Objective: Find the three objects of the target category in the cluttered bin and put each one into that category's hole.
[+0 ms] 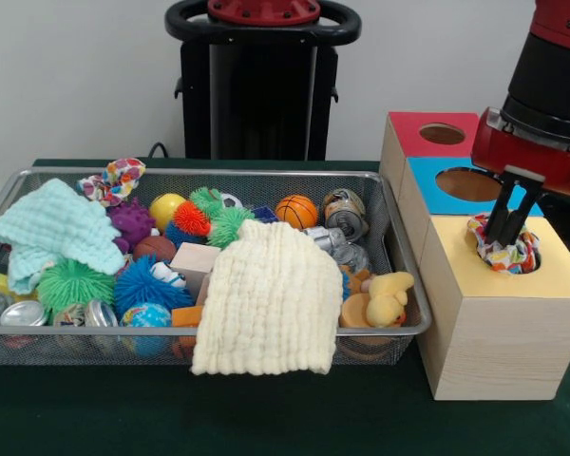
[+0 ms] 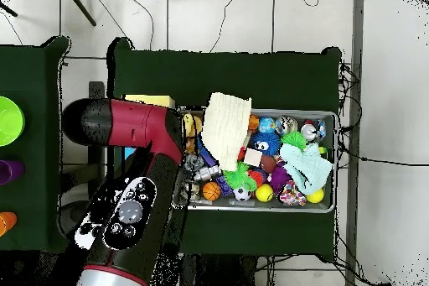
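My gripper (image 1: 509, 237) hangs over the round hole in the yellow-topped wooden box (image 1: 562, 273), right of the bin. It is shut on a multicoloured fabric scrunchie (image 1: 494, 255), which bunches around the fingertips at the hole's rim. A second scrunchie (image 1: 114, 179) lies on the back left rim of the wire mesh bin (image 1: 218, 174); from overhead that scrunchie (image 2: 291, 195) lies by the bin's lower edge. In the overhead view the arm (image 2: 134, 174) hides the gripper and most of the boxes.
Behind the yellow box stand a blue-topped box (image 1: 426, 182) and a red-topped box (image 1: 410, 133), each with a hole. A cream cloth (image 1: 266, 299) drapes over the bin's front rim and a mint cloth (image 1: 52, 228) covers its left. Spiky balls, cans (image 1: 345, 211) and toy balls (image 1: 388, 296) fill the bin.
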Controlling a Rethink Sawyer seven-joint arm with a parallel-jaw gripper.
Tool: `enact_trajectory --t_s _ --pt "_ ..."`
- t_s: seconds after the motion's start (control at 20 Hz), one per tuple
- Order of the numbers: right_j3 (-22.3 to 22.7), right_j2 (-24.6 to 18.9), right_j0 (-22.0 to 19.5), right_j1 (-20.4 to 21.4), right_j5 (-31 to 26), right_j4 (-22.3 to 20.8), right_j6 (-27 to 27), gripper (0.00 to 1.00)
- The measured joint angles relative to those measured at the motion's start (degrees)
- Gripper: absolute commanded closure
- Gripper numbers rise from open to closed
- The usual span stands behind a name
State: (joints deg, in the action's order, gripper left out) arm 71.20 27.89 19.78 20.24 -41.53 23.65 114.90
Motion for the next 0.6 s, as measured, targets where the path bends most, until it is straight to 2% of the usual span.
enact_trajectory --t_s 0.6 --pt "0.47 -0.01 0.3 -0.12 1.33 0.17 0.0 1.0"
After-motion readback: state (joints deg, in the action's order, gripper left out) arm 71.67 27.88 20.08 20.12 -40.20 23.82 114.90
